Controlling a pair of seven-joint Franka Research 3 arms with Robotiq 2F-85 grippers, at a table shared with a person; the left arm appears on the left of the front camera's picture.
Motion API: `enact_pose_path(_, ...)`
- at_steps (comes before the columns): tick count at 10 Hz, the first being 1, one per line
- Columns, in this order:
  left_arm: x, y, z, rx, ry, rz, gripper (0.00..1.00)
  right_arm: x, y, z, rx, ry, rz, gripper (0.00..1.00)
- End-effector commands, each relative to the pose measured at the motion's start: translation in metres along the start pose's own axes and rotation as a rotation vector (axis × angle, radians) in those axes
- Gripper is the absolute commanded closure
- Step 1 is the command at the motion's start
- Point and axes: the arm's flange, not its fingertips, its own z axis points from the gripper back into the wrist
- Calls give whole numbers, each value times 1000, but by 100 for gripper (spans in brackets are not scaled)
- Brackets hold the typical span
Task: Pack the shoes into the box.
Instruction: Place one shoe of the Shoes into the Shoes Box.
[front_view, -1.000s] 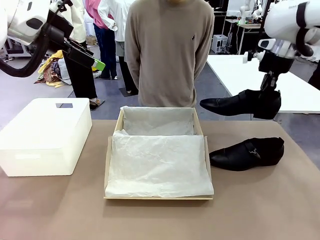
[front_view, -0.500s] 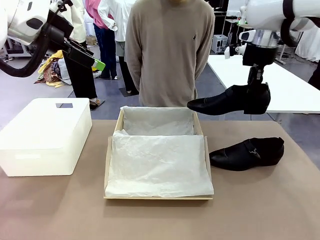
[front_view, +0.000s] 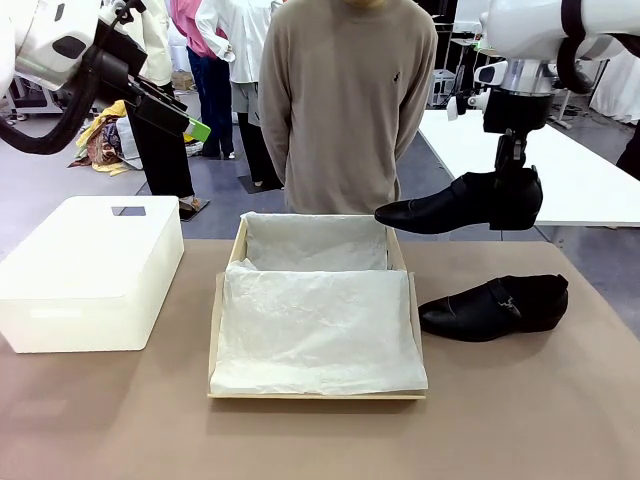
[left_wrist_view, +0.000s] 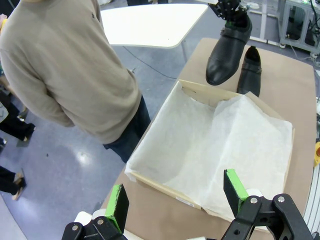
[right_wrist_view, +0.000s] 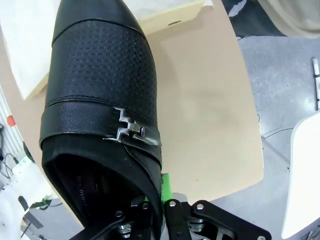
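Note:
One black shoe (front_view: 450, 210) hangs level in the air just past the box's far right corner, toe pointing left. My right gripper (front_view: 510, 172) is shut on its heel rim from above. In the right wrist view the shoe (right_wrist_view: 100, 75) shows its metal buckle (right_wrist_view: 131, 131), with the heel edge pinched at my right gripper (right_wrist_view: 159, 196). The other shoe (front_view: 495, 305) lies on the table right of the box (front_view: 214, 330), a tan cardboard tray lined with white tissue (front_view: 315, 320). My left gripper (left_wrist_view: 175, 197) is open, high at the left, looking down on the box (left_wrist_view: 200, 94).
A white plastic bin (front_view: 90, 270) with a handle slot sits at the table's left. A person (front_view: 345, 100) in a beige sweater stands at the far edge behind the box, hands behind the back. Behind the right side stands a white table (front_view: 590, 175).
My right arm carried the held shoe up and to the left, toward the box's far right corner, then held still. The left arm and the shoe on the table have not moved.

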Motion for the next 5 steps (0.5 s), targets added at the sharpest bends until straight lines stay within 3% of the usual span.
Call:
enact_pose_path(1,-2,3,-1,-15,-18,-13,0,2,1,3,-8,-4,2,100)
enact_pose_path(3,-2,3,-1,-15,-18,-13,0,0,0,0,1,0,0,100)
enact_pose_path(5,-2,3,-1,-15,-18,-13,0,28,8,7,13,-29,-23,100)
